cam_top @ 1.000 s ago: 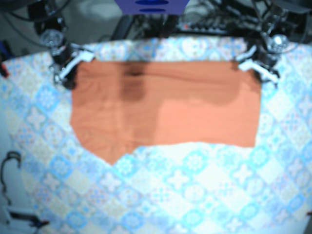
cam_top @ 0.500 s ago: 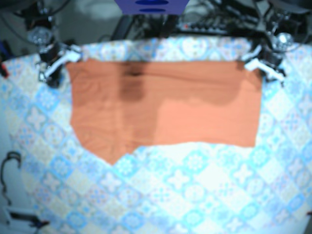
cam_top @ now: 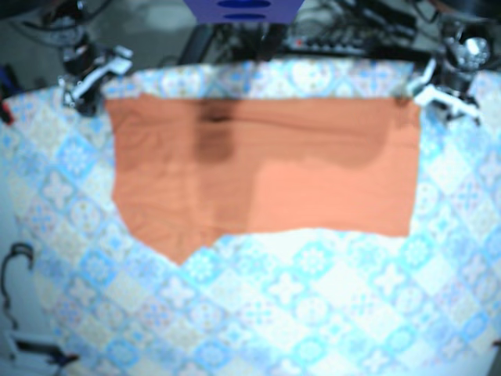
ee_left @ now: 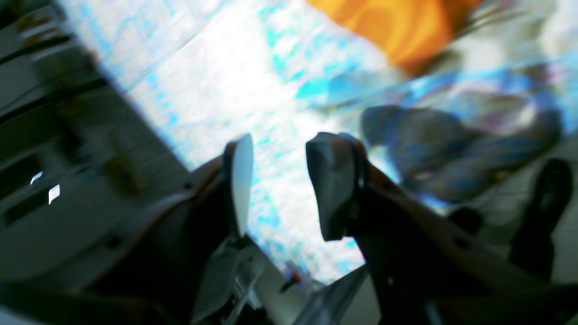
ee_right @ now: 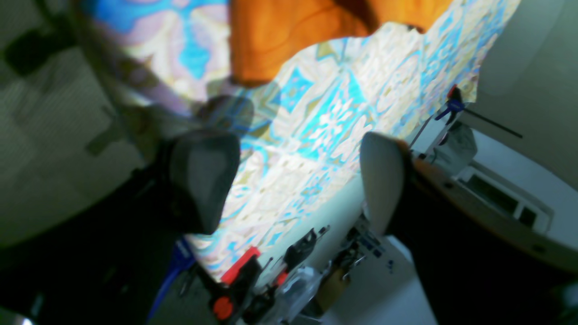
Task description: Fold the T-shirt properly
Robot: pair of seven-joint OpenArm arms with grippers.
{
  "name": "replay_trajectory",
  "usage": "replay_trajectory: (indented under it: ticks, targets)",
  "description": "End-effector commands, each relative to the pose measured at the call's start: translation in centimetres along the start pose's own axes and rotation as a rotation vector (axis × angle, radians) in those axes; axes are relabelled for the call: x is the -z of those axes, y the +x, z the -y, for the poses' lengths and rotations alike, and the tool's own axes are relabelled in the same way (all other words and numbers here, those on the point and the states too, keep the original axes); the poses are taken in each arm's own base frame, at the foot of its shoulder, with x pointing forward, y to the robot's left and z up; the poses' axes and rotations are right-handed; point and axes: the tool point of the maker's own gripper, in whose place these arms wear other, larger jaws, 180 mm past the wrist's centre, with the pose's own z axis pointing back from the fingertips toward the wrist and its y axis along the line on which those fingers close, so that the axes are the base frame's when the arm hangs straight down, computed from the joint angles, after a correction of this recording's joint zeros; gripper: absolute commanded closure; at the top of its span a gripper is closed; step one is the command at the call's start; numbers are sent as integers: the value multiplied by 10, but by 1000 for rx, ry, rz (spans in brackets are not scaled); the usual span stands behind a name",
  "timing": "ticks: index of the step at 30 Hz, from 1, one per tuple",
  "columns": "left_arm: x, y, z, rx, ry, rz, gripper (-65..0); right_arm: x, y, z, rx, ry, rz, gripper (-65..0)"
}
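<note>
The orange T-shirt (cam_top: 258, 168) lies flat and folded across the far half of the patterned tablecloth (cam_top: 297, 305), with a pointed flap at its lower left. My left gripper (cam_top: 442, 92) hovers off the shirt's far right corner, open and empty; the left wrist view shows the gap between its fingers (ee_left: 277, 180) and an orange shirt corner (ee_left: 397, 27) beyond. My right gripper (cam_top: 94, 72) sits off the far left corner, open and empty. In the right wrist view its fingers (ee_right: 298, 176) stand wide apart above the cloth, the shirt edge (ee_right: 280, 31) farther off.
Dark equipment and cables (cam_top: 344, 35) line the table's far edge. Clamps and tools (ee_right: 244, 275) sit beyond the table's side in the right wrist view. A cable loop (cam_top: 16, 266) lies at the left edge.
Both grippers have let go of the shirt's far corners and drawn outward and back, away from the cloth. The shirt's far edge now lies flat and still.
</note>
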Motion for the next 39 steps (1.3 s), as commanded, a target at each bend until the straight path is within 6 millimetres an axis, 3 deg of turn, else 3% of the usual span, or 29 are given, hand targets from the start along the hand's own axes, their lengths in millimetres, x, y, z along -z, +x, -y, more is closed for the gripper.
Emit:
replay_trajectory:
  ticks: [1, 12, 15, 26, 33, 39]
  targets:
    - [-4, -1, -9, 16, 29, 2, -237, -2, 2, 7, 5, -29, 2, -446]
    - [-4, -1, -7, 16, 25, 2, -237, 0, 20, 2, 38, -20, 26, -446]
    - [-4, -1, -7, 16, 25, 2, -237, 5, 28, 10, 37, -38, 44, -446]
    - [-4, -1, -7, 16, 25, 3, -237, 9, 32, 16, 57, -52, 45, -446]
    - [-4, -1, -7, 16, 25, 2, -237, 16, 35, 2, 54, -15, 49, -446]
    - [-4, -1, -8, 15, 27, 1, -237, 19, 42, 3, 52, -15, 64, -445]
